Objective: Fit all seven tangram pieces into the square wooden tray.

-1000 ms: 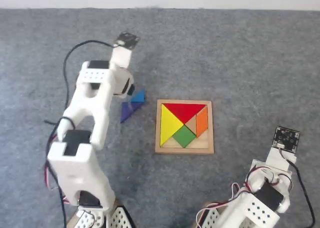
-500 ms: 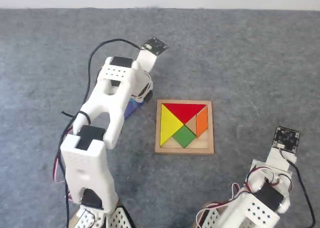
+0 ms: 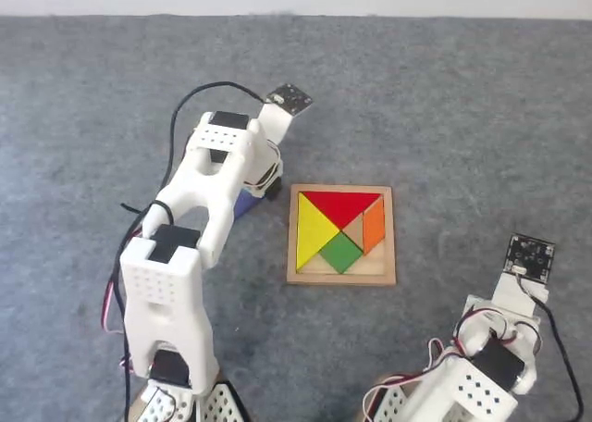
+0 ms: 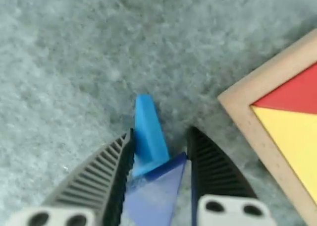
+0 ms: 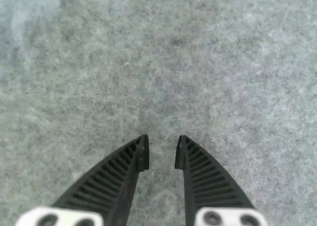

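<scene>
Left wrist view: my left claw hangs released astride the blue piece on the surface, near the tray. Pickup is in hand; next I should clench squarely.

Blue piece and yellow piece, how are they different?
The blue piece lies on the carpet outside the tray, within the open left tool; the yellow piece sits flat inside the tray. The blue piece shows as a narrow strip; the yellow piece is a broad triangle. Both are tangram pieces.
</scene>
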### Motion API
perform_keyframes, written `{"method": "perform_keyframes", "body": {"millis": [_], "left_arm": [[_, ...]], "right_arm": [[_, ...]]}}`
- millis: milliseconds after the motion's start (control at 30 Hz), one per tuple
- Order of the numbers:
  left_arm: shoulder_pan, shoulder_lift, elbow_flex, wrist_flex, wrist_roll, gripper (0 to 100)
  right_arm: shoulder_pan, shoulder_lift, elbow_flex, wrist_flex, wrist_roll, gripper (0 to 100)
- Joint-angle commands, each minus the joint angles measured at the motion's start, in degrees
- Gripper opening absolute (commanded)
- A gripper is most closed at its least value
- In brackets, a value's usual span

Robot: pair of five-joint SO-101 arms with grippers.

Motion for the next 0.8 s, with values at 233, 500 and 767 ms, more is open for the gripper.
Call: {"method": "perform_keyframes", "body": {"millis": [233,500,767], "left_arm": [[-0.79,-0.70,-4.44,1.58,-0.35,2],[1.49,-3.69,-18.33,21.01,-0.18,1],[12.48,-30.07,4.35,20.40,0.88,1]], "right_arm": [[-0.57,-1.10,1.05,0.48,0.53,11.4],[-0.57,-1.10,1.05,0.48,0.53,11.4],[-0.48,-1.10,1.05,0.48,0.53,11.4]]}}
